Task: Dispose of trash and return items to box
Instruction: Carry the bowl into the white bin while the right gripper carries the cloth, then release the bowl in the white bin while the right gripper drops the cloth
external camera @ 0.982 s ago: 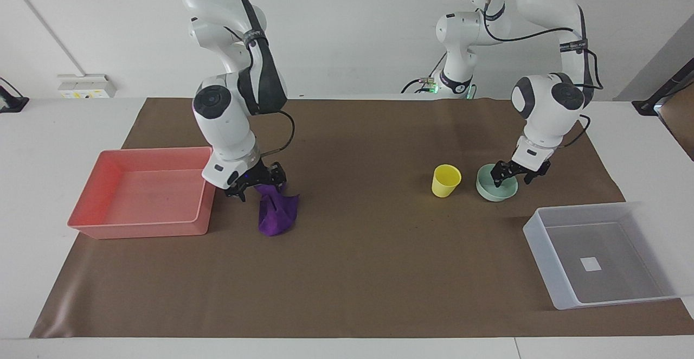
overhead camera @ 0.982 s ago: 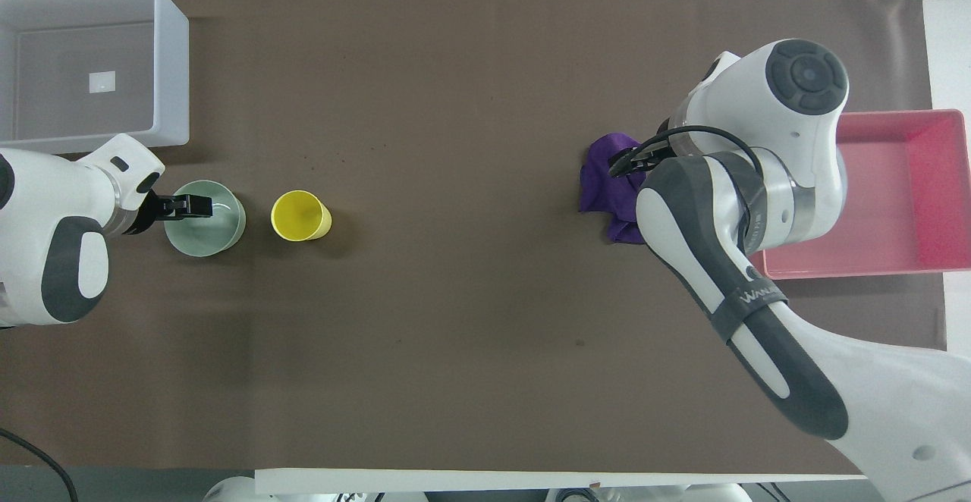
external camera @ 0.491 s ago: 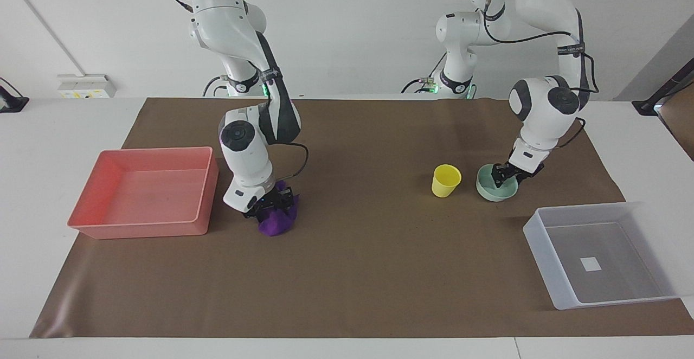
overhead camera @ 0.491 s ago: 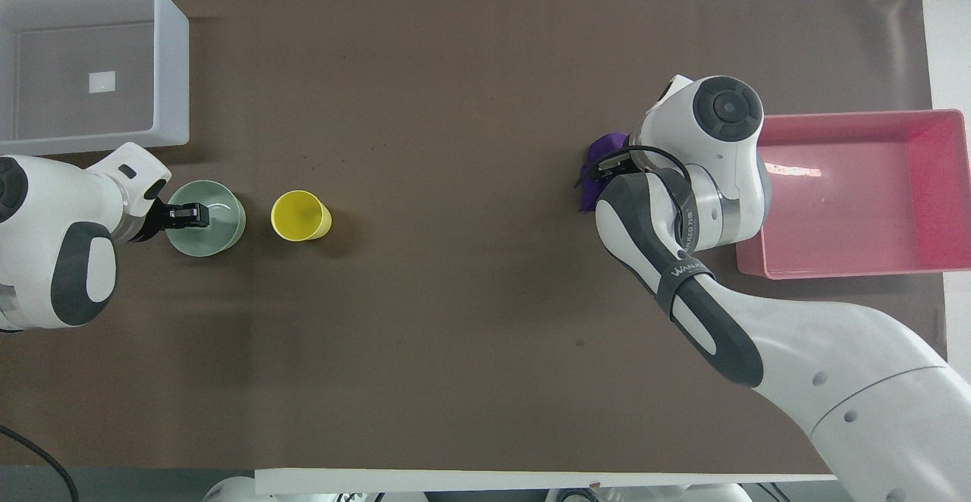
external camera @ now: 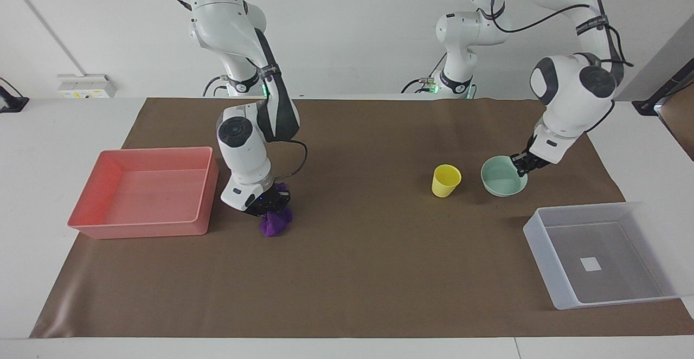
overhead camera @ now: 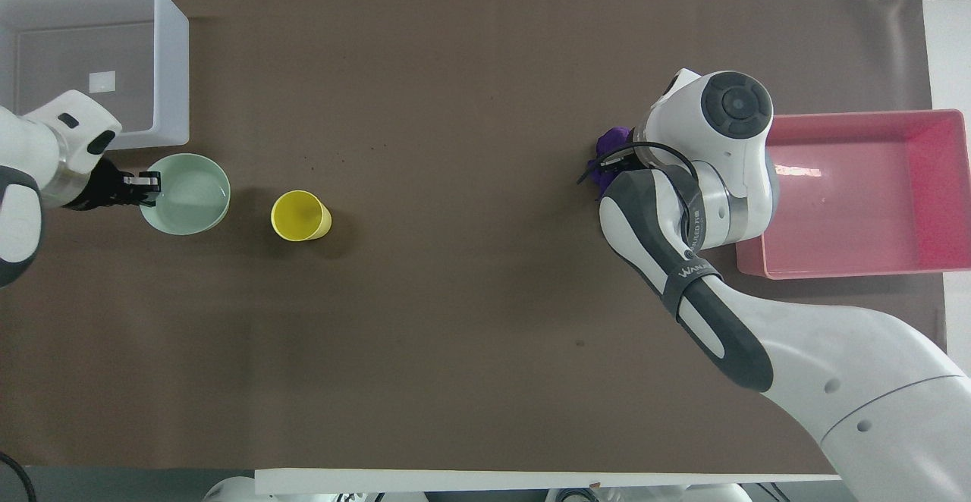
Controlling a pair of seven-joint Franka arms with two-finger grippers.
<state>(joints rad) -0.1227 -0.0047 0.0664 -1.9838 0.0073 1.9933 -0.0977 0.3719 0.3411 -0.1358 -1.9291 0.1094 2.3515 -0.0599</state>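
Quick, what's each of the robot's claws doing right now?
Left gripper: closed on the rim of the mint-green bowl, lifting it.
Right gripper: closed on the purple rag.

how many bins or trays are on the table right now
2: the pink tray at the right arm's end, beside the purple rag, and the translucent bin at the left arm's end. Nothing appears hidden.

One camera sits high up across the table (external camera: 347, 294) and looks back at both robots. The other hangs high above the robots' end and looks almost straight down. Both see the same brown mat (overhead camera: 470, 108), turned half way round from each other.
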